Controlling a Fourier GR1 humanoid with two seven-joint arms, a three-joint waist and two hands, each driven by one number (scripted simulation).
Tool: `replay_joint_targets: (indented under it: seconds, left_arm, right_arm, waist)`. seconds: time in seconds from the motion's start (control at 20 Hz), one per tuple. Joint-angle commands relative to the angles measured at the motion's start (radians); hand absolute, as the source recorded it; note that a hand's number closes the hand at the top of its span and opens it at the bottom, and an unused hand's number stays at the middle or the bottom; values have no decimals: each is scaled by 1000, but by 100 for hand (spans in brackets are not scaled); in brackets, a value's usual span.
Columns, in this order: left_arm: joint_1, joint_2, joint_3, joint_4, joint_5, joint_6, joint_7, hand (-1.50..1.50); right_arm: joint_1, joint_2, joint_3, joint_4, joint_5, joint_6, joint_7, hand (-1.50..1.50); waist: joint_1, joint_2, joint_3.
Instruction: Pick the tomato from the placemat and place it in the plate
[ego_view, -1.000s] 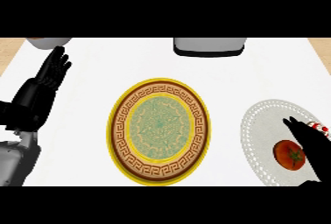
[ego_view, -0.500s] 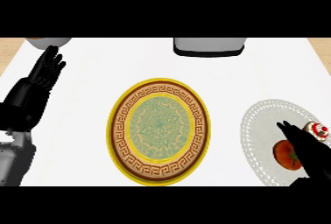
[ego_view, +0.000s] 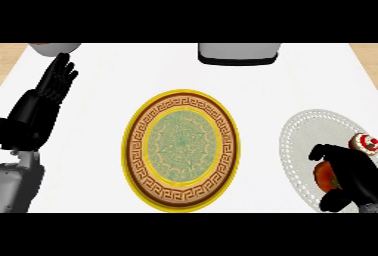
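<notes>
The red tomato (ego_view: 325, 176) lies on the white lacy placemat (ego_view: 310, 130) at the right, partly hidden by my right hand (ego_view: 354, 170). That hand's fingers curl over the tomato's far side and its thumb sits at the near side. The plate (ego_view: 183, 145), with a yellow rim, a brown key-pattern band and a green centre, lies in the middle of the counter with nothing on it. My left hand (ego_view: 40, 107) rests open at the far left, fingers up.
A small red and white object (ego_view: 364, 142) sits on the placemat just beyond my right hand. A grey-white container (ego_view: 238, 52) stands at the back centre. A pale bowl (ego_view: 55, 47) shows at the back left corner.
My right hand has moved further left and its fingers have curled round the tomato. The left hand has barely moved.
</notes>
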Motion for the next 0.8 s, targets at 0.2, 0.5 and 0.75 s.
replay_joint_targets:
  seconds: [0.2, 0.5, 0.75]
  left_arm:
    - [16, -32, 5, -9, -32, -2, 7, 0]
    - [-7, -17, 60, 0, -12, -36, 25, 0]
    - [-10, -39, 31, -42, -59, -3, 59, 0]
  right_arm:
    - [124, -32, -143, 32, 6, -96, -63, 150]
    - [283, -66, -270, -175, -32, -62, -52, 150]
    - [284, -56, -305, -302, -156, -7, -146, 150]
  waist:
    - [-8, 2, 6]
    - [-11, 1, 6]
    - [-10, 1, 6]
